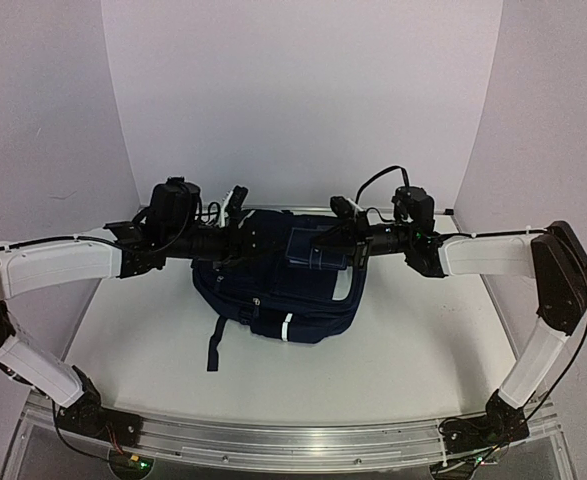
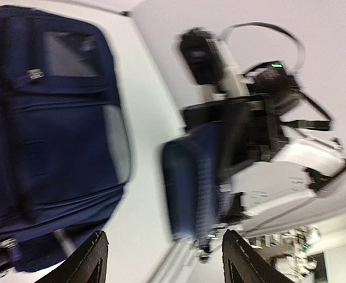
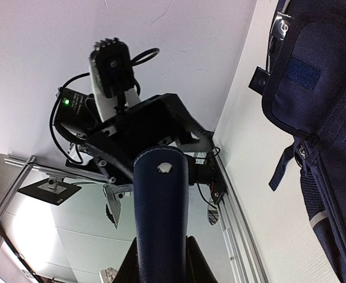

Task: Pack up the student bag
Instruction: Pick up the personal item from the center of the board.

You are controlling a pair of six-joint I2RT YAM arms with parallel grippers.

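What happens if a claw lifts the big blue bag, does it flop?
Probably floppy: the student bag is soft fabric, slumped on the table. Its loose strap would likely dangle. Pushed, it should slide rather than roll, lying broad and flat.

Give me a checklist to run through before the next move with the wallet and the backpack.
1. Grip of the right gripper on the wallet: ok, it sits between the fingers.
2. The left gripper is free: ok, jaws apart with nothing between them.
3. The student bag lies flat on the table: ok.
4. A bag compartment is open to take the wallet: cannot tell.
5. Gap between wallet and bag: ok, visible in the left wrist view.
6. Left wrist view sharp enough to guide by: not ok, it is blurred.
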